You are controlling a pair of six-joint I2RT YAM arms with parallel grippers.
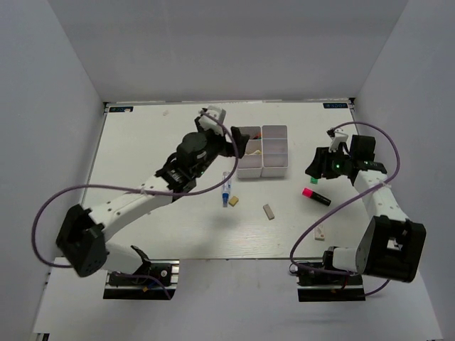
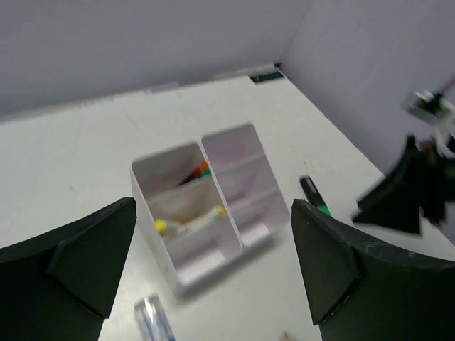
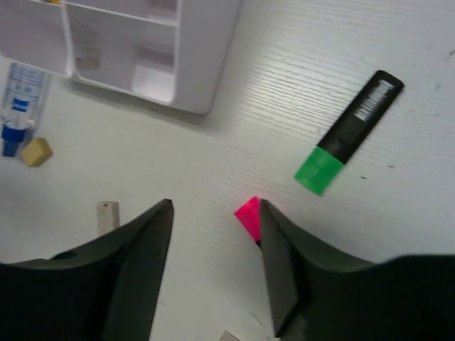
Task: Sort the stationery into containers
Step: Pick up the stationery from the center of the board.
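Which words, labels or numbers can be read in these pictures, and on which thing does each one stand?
No text can be read with certainty.
green marker: white print on its black barrel, too blurred to read.
blue-white tube: blue print, too blurred to read.
corner labels at the far edge of the table: too small to read.

Print on the green marker (image 3: 348, 133) is unreadable.
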